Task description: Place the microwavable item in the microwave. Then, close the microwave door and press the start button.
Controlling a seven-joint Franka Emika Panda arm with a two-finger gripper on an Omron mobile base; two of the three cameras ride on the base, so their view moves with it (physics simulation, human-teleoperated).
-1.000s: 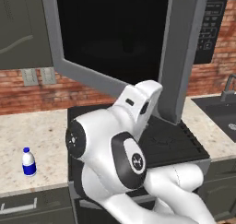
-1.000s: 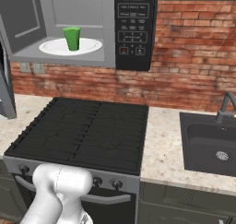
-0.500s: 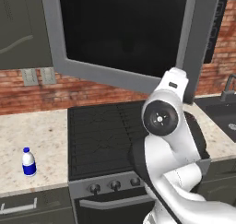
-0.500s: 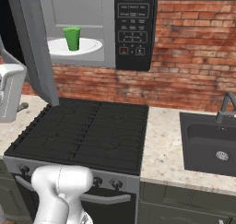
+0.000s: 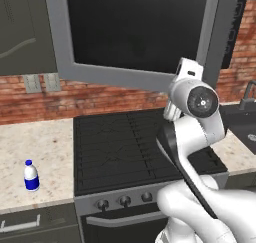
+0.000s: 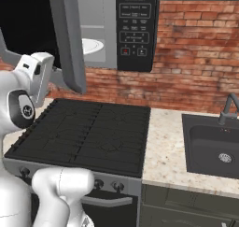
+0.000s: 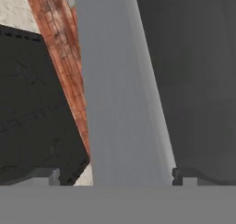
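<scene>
Microwave door (image 5: 137, 34): partly swung, its grey frame edge (image 7: 122, 89) directly ahead of my end effector (image 7: 113, 174). End effector: released, fingertips (image 7: 46, 174) spread wide on either side of that frame edge, nothing grasped. Microwave (image 6: 116, 30): above the stove (image 6: 88, 135), white turntable plate (image 6: 92, 46) partly visible. Microwavable item: hidden behind the door. Bottle (image 5: 31, 175): upright on the worktop (image 5: 35, 152), left of stove.

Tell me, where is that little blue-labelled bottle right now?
In the left base view, the bottle stands upright on the speckled counter, left of the black stove and near the counter's front edge.
</scene>
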